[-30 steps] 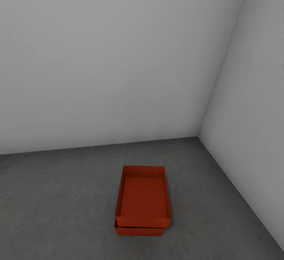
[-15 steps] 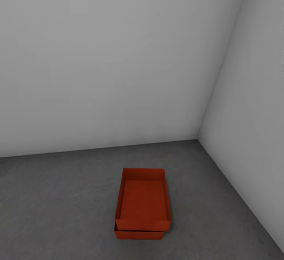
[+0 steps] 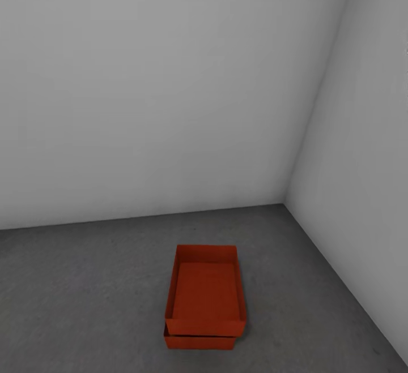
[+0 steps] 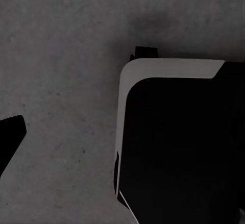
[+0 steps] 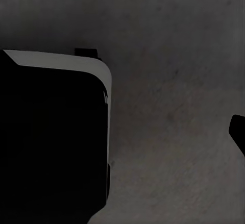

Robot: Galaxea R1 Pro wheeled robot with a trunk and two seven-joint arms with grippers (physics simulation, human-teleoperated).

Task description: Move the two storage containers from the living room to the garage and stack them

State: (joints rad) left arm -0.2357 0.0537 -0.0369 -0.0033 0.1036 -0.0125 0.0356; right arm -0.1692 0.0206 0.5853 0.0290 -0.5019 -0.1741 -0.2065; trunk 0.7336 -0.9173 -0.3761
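Upper container nested on lower container, both on garage floor near back-right corner where walls meet. Lower one takes load on concrete; upper sits slightly skewed, its right side overhanging lower's right edge. Judged: stack looks complete. Long axes run from near edge of floor toward back wall; open tops face up. Left hand, right hand: wrist views show floor and robot's dark body panel; finger state cannot tell.
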